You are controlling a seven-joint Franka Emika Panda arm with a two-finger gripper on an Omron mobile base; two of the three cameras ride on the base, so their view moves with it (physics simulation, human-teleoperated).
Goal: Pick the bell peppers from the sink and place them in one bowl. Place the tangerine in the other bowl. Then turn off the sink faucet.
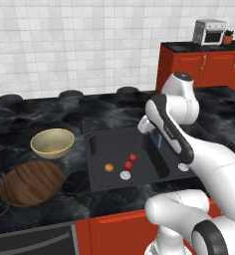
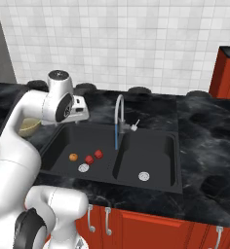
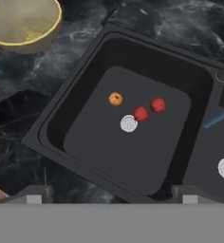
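Two red bell peppers [image 3: 141,114] [image 3: 157,105] lie close together on the floor of the dark sink [image 3: 85,142], beside its round drain [image 3: 128,124]. The orange tangerine [image 3: 116,99] rests a little apart from them. My gripper [image 3: 111,195] hangs high above the basin, open, with nothing between its fingertips [image 3: 33,194]. The cream-yellow bowl [image 1: 52,143] and the wide wooden bowl [image 1: 31,182] stand on the counter left of the sink, both empty. The arched faucet [image 2: 119,112] runs a blue stream of water [image 2: 116,138].
A second basin [image 2: 156,146] with its own drain [image 2: 143,176] lies right of the faucet. Black marble counter [image 1: 40,114] surrounds the sink. Red cabinets [image 1: 204,64] with a toaster oven [image 1: 209,31] stand at the back right.
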